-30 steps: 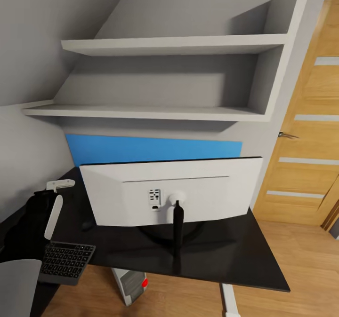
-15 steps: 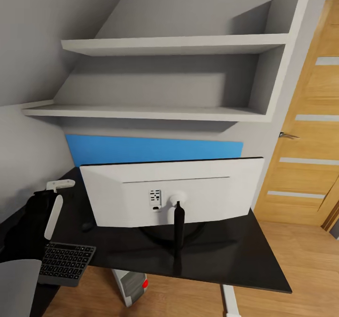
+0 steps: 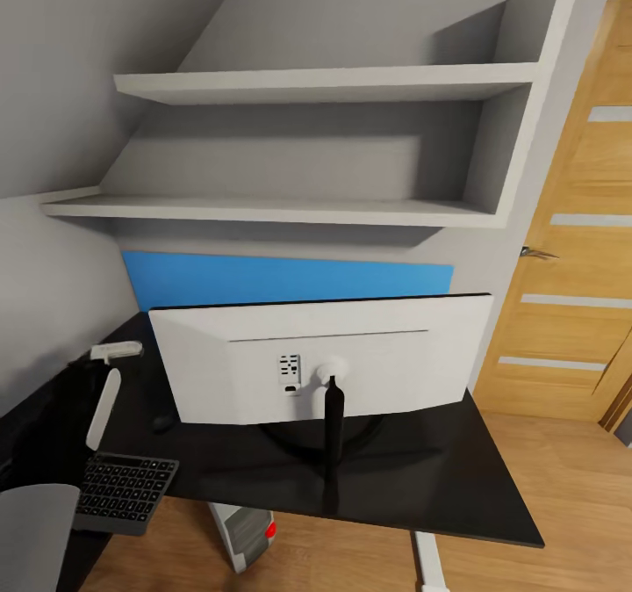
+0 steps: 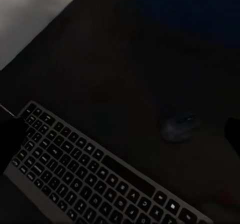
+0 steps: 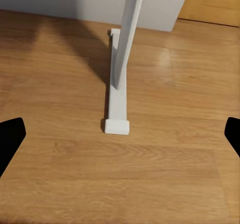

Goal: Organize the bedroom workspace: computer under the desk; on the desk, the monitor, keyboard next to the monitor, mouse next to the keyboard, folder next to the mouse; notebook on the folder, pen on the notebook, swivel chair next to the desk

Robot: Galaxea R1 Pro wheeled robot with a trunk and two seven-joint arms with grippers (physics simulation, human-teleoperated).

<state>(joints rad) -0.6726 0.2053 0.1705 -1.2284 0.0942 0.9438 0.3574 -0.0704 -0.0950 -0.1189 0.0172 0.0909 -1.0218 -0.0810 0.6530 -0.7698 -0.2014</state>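
Note:
The white monitor (image 3: pixel 320 359) stands on the black desk (image 3: pixel 421 478) with its back toward me. A grey keyboard (image 3: pixel 123 491) lies at the desk's near left corner, partly over the edge. A small dark mouse (image 3: pixel 162 420) sits just beyond it, by the monitor's left end. The computer tower (image 3: pixel 241 530) stands on the floor under the desk. My left gripper (image 4: pixel 120 134) hovers open above the keyboard (image 4: pixel 90 179) and mouse (image 4: pixel 179 127), holding nothing. My right gripper (image 5: pixel 120 134) is open and low over the wooden floor, facing the desk's white leg (image 5: pixel 122 59).
Two grey wall shelves (image 3: pixel 307 210) overhang the desk, with a blue panel (image 3: pixel 290 280) behind the monitor. A wooden door (image 3: pixel 570 267) stands at the right. The desk leg's foot (image 5: pixel 116 109) rests on the floor near my right gripper.
My left arm has shifted slightly, its white wrist part dropping a little over the desk's left side. Monitor, keyboard and mouse have not moved.

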